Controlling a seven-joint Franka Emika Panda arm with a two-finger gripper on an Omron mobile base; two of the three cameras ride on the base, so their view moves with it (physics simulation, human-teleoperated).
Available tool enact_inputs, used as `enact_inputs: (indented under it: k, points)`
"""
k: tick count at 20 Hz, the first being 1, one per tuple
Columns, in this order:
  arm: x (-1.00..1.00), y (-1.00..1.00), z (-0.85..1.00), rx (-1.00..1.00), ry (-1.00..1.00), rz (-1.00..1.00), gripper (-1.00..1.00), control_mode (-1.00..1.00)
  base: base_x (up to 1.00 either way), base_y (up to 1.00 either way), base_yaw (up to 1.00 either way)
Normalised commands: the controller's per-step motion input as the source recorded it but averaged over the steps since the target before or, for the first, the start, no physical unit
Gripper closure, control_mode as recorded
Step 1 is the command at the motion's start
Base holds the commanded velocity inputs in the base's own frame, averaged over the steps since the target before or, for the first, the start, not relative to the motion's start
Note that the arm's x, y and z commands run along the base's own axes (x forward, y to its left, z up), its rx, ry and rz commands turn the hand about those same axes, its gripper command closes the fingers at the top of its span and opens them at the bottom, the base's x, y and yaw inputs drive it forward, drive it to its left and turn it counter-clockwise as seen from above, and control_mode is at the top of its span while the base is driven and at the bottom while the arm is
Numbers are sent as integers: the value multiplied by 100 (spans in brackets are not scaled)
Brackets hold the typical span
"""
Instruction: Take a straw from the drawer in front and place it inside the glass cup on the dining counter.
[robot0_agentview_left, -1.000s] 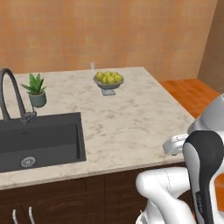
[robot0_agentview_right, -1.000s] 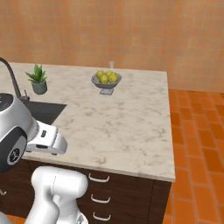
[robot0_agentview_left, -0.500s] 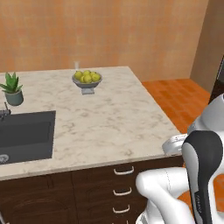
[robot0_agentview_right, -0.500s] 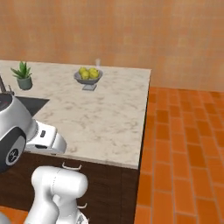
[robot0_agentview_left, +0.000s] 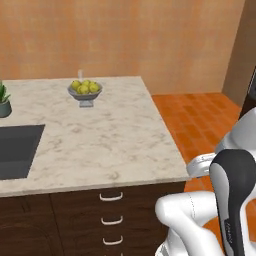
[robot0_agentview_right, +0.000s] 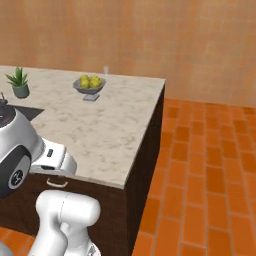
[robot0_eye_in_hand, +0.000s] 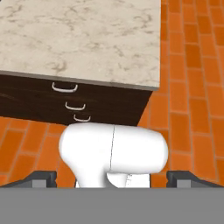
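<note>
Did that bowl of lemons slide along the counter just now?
No. The bowl of lemons keeps its spot near the dining counter's far edge, beside the glass cup; the whole picture shifted, so the camera moved.

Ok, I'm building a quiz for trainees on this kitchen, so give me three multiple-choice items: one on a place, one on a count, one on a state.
1. Where does the glass cup stand?
A. Just behind the fruit bowl
B. In the sink
C. On the floor

2. How many drawer handles show in the hand view?
A. One
B. Three
C. Five

3. What state are the drawers in?
A. All shut
B. Top one pulled out
C. Removed

Answers: 1 A, the cup peeks up beyond the bowl; 2 B, three silver handles are stacked; 3 A, the fronts sit flush.
</note>
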Motion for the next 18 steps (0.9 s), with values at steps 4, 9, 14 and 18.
enact_inputs:
  k: [4,9,14,18]
  points:
    - [0,0,0,0,0,0,-100,100,-32,-41,24]
    - [0,0,0,0,0,0,-100,100,-52,-57,21]
    - [0,0,0,0,0,0,-100,100,-26,-41,20]
    - [0,0,0,0,0,0,-100,100,0,-26,24]
